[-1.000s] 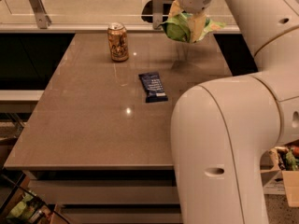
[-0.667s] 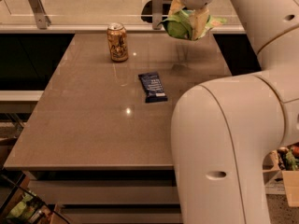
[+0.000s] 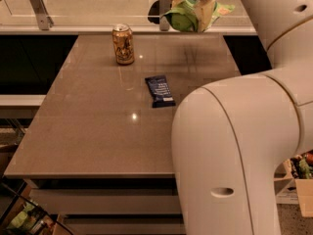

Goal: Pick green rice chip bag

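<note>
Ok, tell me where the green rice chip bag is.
Top of the camera view, right of centre: the green rice chip bag hangs in the gripper over the far edge of the table, right of the gold can.

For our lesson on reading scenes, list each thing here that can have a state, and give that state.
Crinkly light-green rice chip bag: held clear of the table.
Gripper: above the far edge, shut on the bag.
Gold drink can: upright.
Dark-blue wrapped bar: lying flat.
</note>
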Motion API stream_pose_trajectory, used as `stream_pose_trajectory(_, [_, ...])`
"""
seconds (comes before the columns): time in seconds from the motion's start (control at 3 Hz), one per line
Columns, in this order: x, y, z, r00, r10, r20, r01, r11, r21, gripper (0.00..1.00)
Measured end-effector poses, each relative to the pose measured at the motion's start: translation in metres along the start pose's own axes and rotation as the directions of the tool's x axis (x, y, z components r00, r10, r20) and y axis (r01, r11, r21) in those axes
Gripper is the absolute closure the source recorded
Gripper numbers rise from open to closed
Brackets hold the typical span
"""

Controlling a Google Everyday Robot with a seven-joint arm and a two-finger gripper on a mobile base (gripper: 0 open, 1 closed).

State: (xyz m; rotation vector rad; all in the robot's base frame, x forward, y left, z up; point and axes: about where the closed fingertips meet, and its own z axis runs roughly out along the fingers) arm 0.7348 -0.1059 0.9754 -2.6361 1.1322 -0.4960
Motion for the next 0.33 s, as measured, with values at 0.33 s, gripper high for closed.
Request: stream_pose_trajectory(0.33, [0.0, 0.0, 0.0, 1.0, 0.0, 0.0, 0.0, 1.0, 0.0, 1.0])
